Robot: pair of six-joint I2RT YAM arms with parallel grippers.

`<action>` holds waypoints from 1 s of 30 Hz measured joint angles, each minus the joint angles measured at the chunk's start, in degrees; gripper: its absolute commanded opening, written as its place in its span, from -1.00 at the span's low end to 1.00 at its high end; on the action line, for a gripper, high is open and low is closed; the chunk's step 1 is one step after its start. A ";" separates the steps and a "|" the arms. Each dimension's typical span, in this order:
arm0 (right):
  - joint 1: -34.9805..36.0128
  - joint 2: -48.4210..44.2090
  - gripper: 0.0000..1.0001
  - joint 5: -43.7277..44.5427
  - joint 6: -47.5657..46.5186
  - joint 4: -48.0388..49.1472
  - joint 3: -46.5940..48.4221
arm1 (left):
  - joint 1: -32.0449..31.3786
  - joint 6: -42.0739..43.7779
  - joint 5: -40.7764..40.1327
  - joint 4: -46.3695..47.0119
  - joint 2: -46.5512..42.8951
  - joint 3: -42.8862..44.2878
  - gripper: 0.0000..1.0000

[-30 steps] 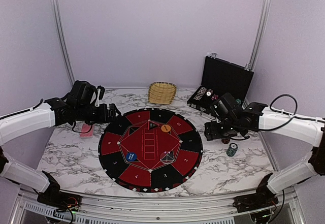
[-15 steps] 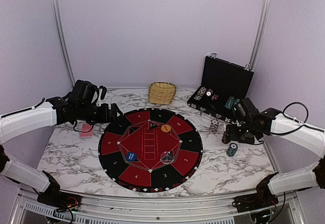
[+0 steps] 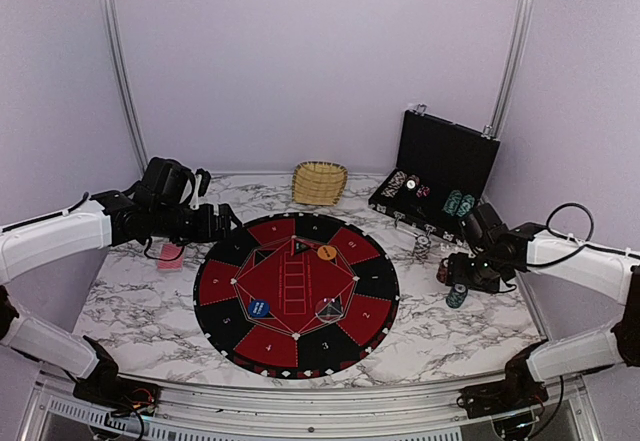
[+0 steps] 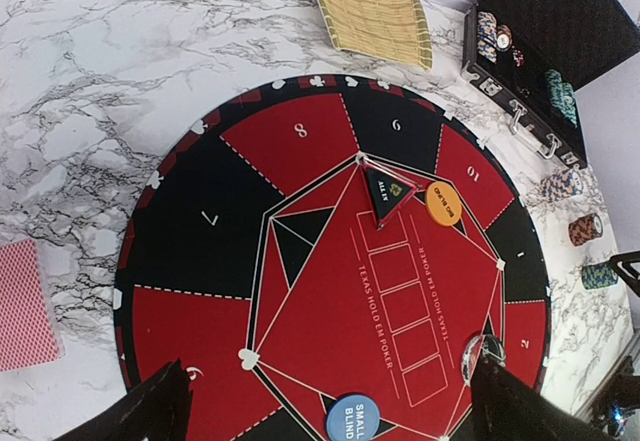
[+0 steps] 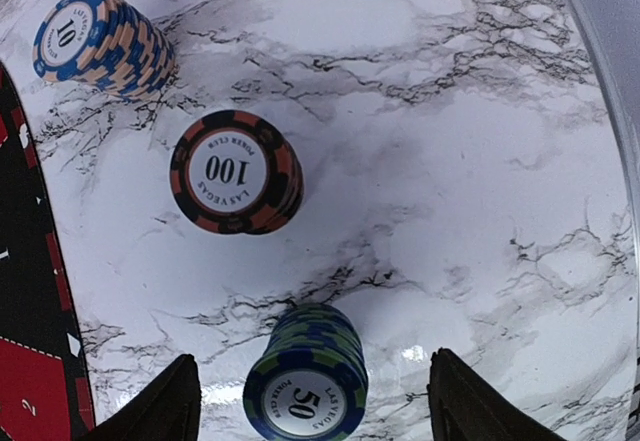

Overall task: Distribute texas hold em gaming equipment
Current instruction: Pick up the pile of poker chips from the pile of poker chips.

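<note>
1. Found left gripper point(image 3: 230, 220) hovering over the 10 o'clock rim of the round numbered mat point(image 3: 230, 326), jaws wide apart, nothing between them.
2. Found right gripper point(image 5: 312, 361) over the marble table point(image 5: 470, 161), off the mat at 3 o'clock. Jaws apart, straddling the teal "50" chip stack point(image 5: 305, 389) in the wrist view with a clear gap on each side, not clamped on it.
3. Counted three chip stacks there, all upright and apart from one another. Dark red "100" stack point(image 5: 232, 173) at 11 o'clock of the "50", blue-and-white "10" stack point(image 5: 95, 41) further out on the same line.
4. Logged four buttons on the mat, taken from its centre: black triangular "all in" button at 12 o'clock, orange button point(image 3: 326, 253) at 1 o'clock, blue "small blind" button point(image 3: 259, 308) at 8 o'clock, pale pinkish disc point(image 3: 328, 308) at 4 o'clock.
5. Spotted red-backed cards point(image 3: 171, 255) on the marble off the mat at 10 o'clock, partly under the left arm. Could not tell the count.
6. Noted wicker basket point(image 3: 320, 182) beyond the mat at 12 o'clock. Open black case point(image 3: 445, 156) at 1 o'clock, more chips inside.
</note>
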 measured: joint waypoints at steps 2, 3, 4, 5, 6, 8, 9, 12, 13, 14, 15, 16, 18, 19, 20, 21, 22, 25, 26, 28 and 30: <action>-0.02 1.11 0.48 -0.63 0.02 1.27 0.00 | 0.00 0.00 0.07 0.00 0.00 0.00 0.98; -0.04 1.77 0.48 -0.96 0.02 1.90 0.00 | 0.00 0.00 0.09 0.00 0.00 0.00 0.98; -0.04 2.23 0.47 -1.14 0.02 2.36 -0.02 | 0.00 0.00 0.09 0.00 0.00 0.00 0.98; -0.04 2.62 0.47 -1.31 0.02 2.86 -0.11 | 0.00 0.00 0.09 0.00 0.00 0.00 0.98; -0.04 2.89 0.47 -1.42 0.04 3.41 -0.31 | 0.00 0.00 0.09 0.00 0.00 0.00 0.98; -0.04 3.15 0.45 -1.46 0.02 4.00 -0.72 | 0.00 0.00 0.09 0.00 0.00 0.00 0.98; -0.04 3.30 0.44 -1.44 0.04 4.09 -0.87 | 0.00 0.00 0.07 0.00 0.00 0.00 0.98; -0.04 3.67 0.40 -1.44 0.09 4.70 -1.36 | 0.00 0.00 0.07 0.00 0.00 0.00 0.98; -0.04 3.80 0.39 -1.42 0.13 4.79 -1.53 | 0.00 0.00 0.07 0.00 0.00 0.00 0.98; -0.04 3.89 0.38 -1.42 0.26 4.92 -1.70 | 0.00 0.00 0.07 0.00 0.00 0.00 0.98; -0.04 3.93 0.37 -1.42 0.31 5.01 -1.84 | 0.00 0.00 0.07 0.00 0.00 0.00 0.98; -0.04 3.98 0.35 -1.42 0.48 5.07 -1.92 | 0.00 0.00 0.07 0.00 0.00 0.00 0.98; -0.04 3.98 0.31 -1.42 0.55 5.18 -2.01 | 0.00 0.00 0.07 0.00 0.00 0.00 0.98; -0.04 3.98 0.30 -1.42 0.68 5.38 -2.14 | 0.00 0.00 0.07 0.00 0.00 0.00 0.98; -0.04 3.98 0.28 -1.42 0.70 5.40 -2.23 | 0.00 0.00 0.07 0.00 0.00 0.00 0.98; -0.04 4.02 0.25 -1.42 0.76 5.42 -2.29 | 0.00 0.00 0.07 0.00 0.00 0.00 0.98; -0.04 4.07 0.23 -1.42 0.85 5.42 -2.32 | 0.00 0.00 0.07 0.00 0.00 0.00 0.98; -0.04 4.13 0.19 -1.40 1.03 5.49 -2.32 | 0.00 0.00 0.07 0.00 0.00 0.00 0.98; -0.04 4.15 0.17 -1.42 1.07 5.49 -2.32 | 0.00 0.00 0.07 0.00 0.00 0.00 0.98; -0.04 4.22 0.15 -1.40 1.14 5.51 -2.32 | 0.00 0.00 0.07 0.00 0.00 0.00 0.98; -0.04 4.28 0.14 -1.40 1.16 5.51 -2.43 | 0.00 0.00 0.07 0.00 0.00 0.00 0.98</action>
